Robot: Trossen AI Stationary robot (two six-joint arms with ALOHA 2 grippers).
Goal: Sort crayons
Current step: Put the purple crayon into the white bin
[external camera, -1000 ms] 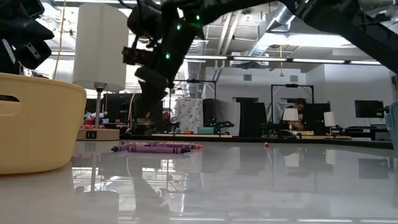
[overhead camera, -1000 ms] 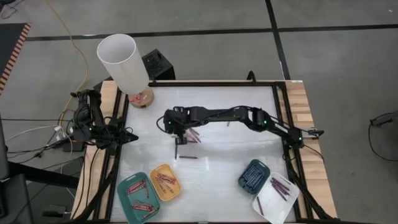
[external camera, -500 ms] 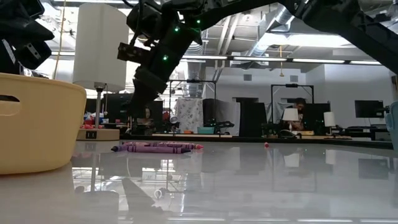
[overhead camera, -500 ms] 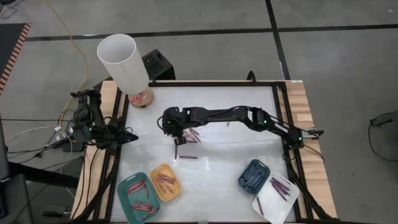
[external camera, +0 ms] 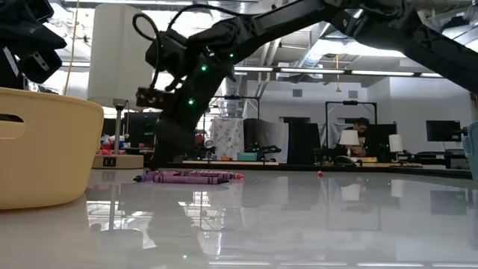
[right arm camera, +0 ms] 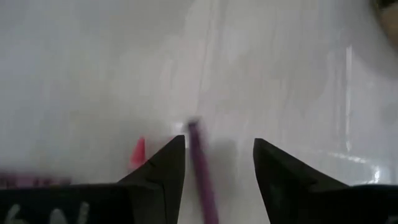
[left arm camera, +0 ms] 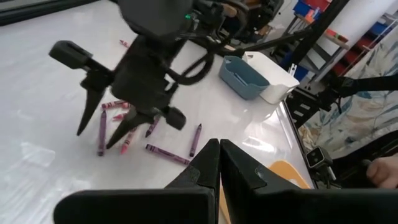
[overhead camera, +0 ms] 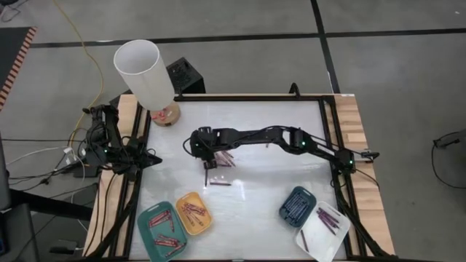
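Note:
My right gripper (overhead camera: 208,161) hangs open, fingers pointing down, over a small cluster of loose crayons (overhead camera: 224,157) in the middle of the white table. In the right wrist view a purple crayon (right arm camera: 200,163) lies flat between its two fingers (right arm camera: 169,163), with a pink crayon tip (right arm camera: 138,152) beside it. The left wrist view shows the same gripper (left arm camera: 94,140) astride that purple crayon (left arm camera: 101,133). Two more crayons (overhead camera: 218,183) lie just nearer the front. My left gripper (left arm camera: 217,163) waits shut at the table's left edge (overhead camera: 138,156).
A teal tray (overhead camera: 162,231) and a yellow tray (overhead camera: 193,212) with crayons stand at the front left. A dark-blue tray (overhead camera: 297,205) and a white tray (overhead camera: 322,229) stand at the front right. A lamp (overhead camera: 145,73) stands at the far left corner. One crayon (overhead camera: 267,145) lies farther right.
My right gripper has come down toward the crayon cluster and shifted slightly toward the table's left edge. Its fingers now reach nearly to the table top. The crayons have stayed where they were.

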